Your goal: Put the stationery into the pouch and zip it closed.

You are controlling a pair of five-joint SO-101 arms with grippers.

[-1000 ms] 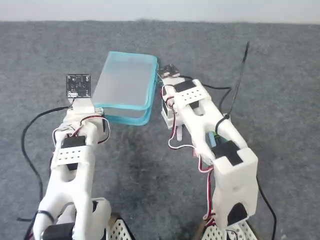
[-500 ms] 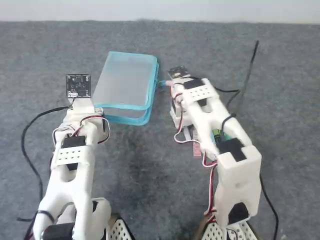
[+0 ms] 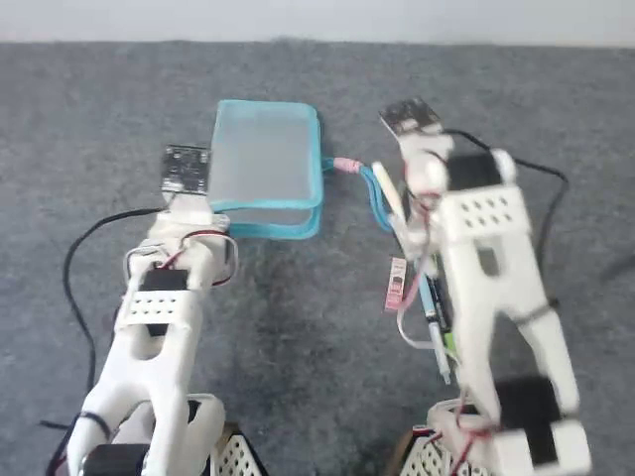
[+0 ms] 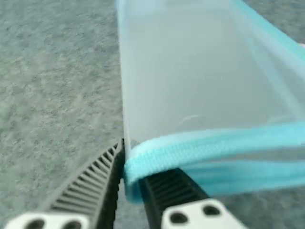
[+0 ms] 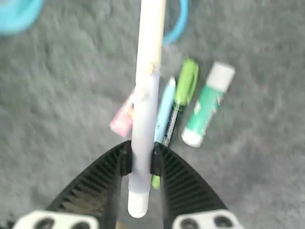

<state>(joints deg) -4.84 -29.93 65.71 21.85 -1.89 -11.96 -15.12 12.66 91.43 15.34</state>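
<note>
Pinching the teal trim at one end of the pouch (image 4: 190, 71), the left gripper (image 4: 128, 164) has both ribbed jaws pressed onto the fabric edge. A firm grip on the corner. From above, the translucent pouch (image 3: 263, 159) lies flat on the grey carpet (image 3: 298, 327) just ahead of the left arm (image 3: 159, 307), and the two teal bands of its near end sit slightly apart.

Over to the right arm (image 3: 486, 228) - its gripper (image 5: 140, 155) is clamped around a white pen (image 5: 150, 57), jaws closed on the barrel near one end, the pen held up off the carpet. In the high view that pen (image 3: 397, 203) sits beside the pouch, not touching it.

Below it on the carpet lies the rest of the stationery: a pink eraser (image 5: 123, 119), a light blue pen (image 5: 164, 107), a green pen (image 5: 186, 81) and a green and white glue stick (image 5: 206, 105), close together, the two pens side by side. A pink tab (image 3: 344, 165) and a blue loop (image 3: 377, 193) trail from the middle of the pouch's right side toward the right arm.
</note>
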